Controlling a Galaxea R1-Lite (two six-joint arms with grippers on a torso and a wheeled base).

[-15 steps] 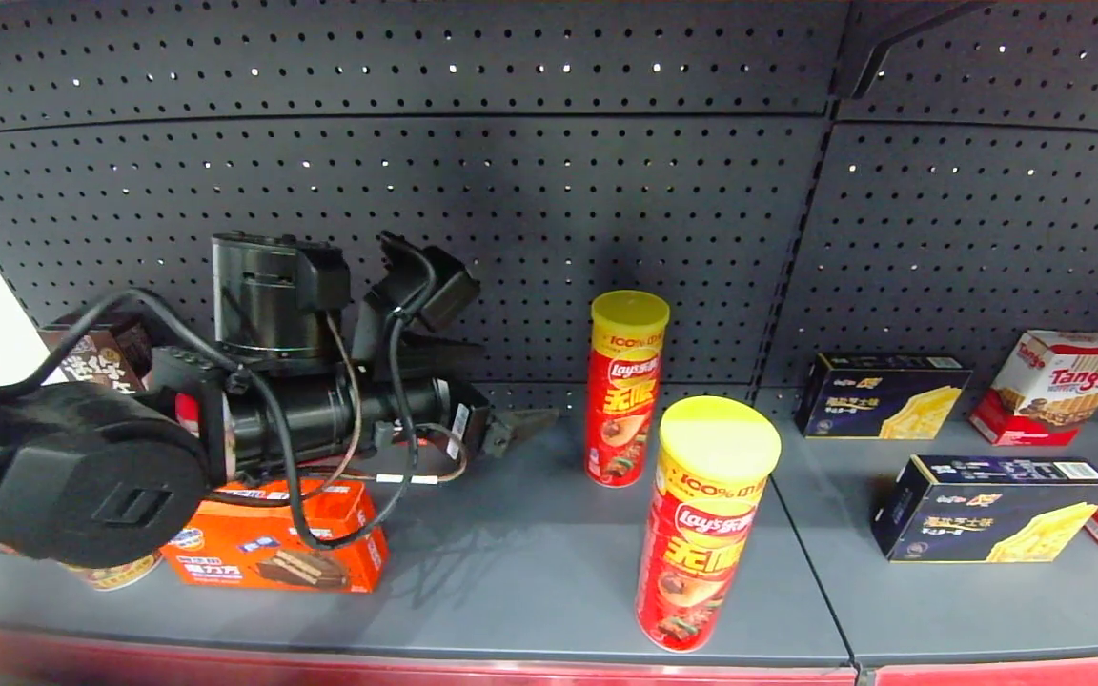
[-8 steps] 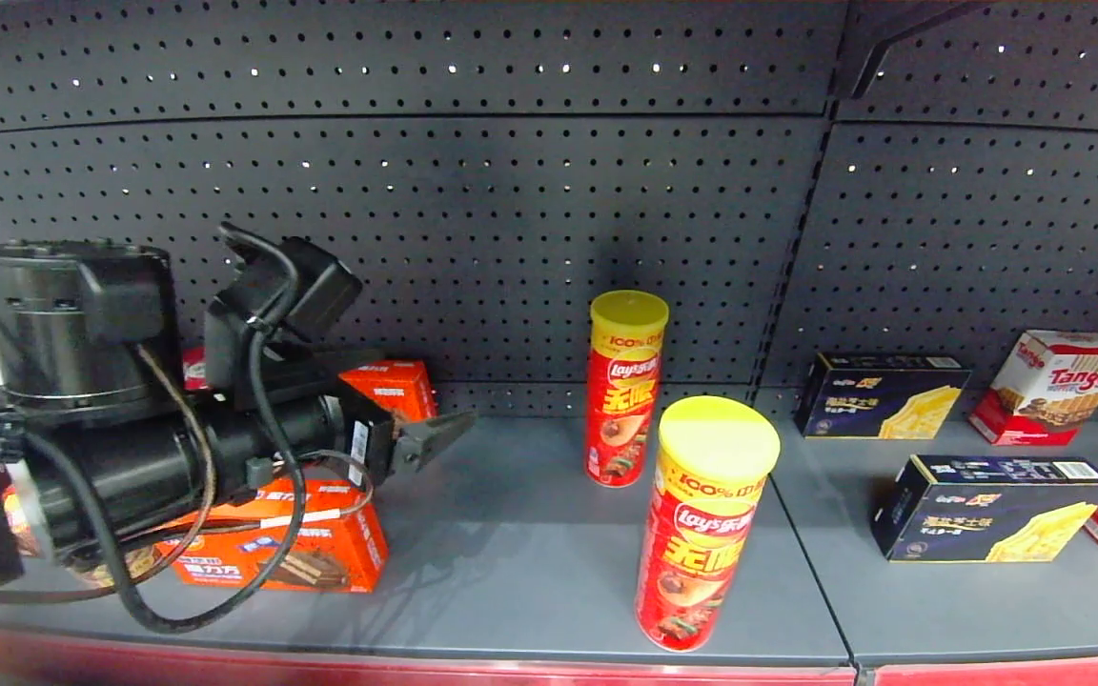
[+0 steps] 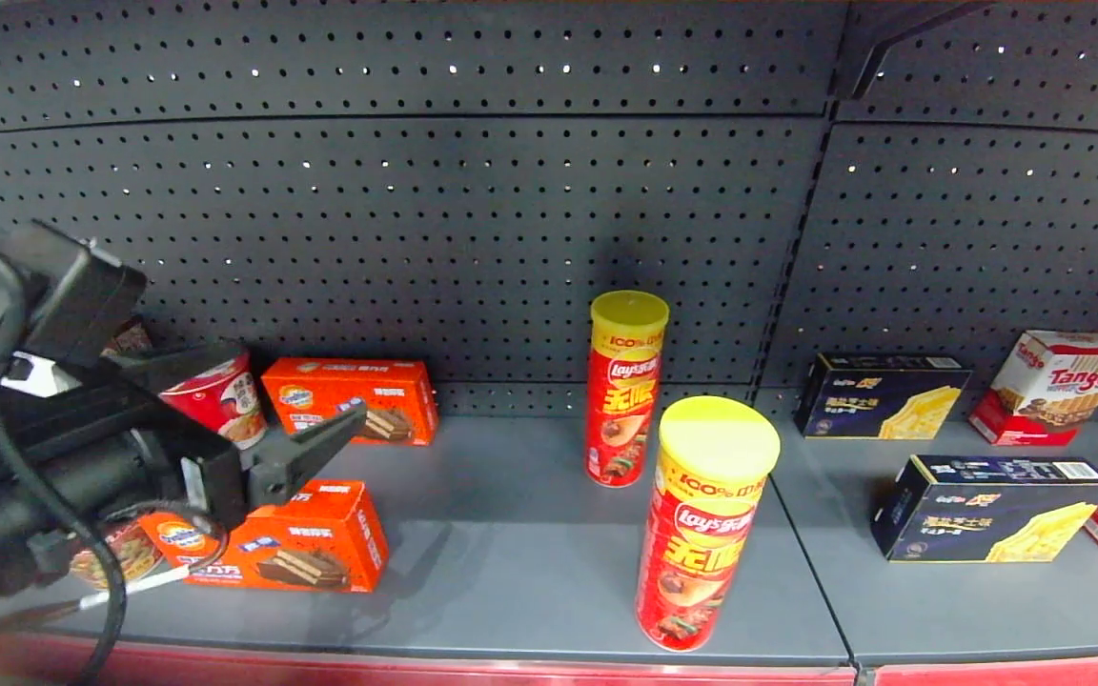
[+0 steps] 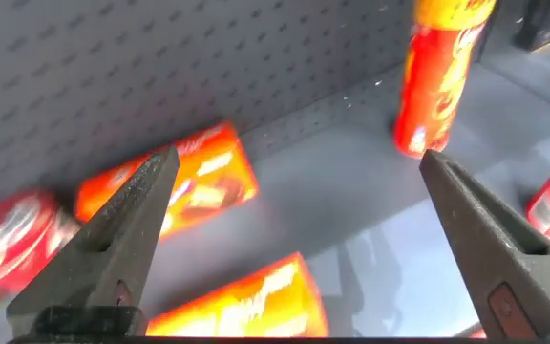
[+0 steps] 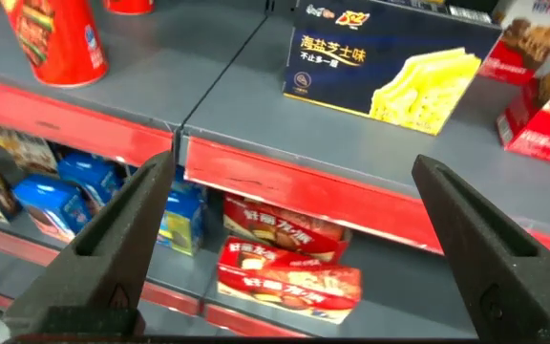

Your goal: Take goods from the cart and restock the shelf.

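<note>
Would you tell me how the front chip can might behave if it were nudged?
The front can stands tall and narrow, so it probably tips easily. It is round, so once down it would likely roll, and the shelf edge is close.

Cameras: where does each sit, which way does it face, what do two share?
Head view: on the head, looking down at the shelf; left arm at left.
Left wrist view: on that wrist, facing past the open left pincer at an orange box.
Right wrist view: on that wrist, facing past the open right pincer at a dark blue box.
Shared: head and left wrist show the rear chip can.
</note>
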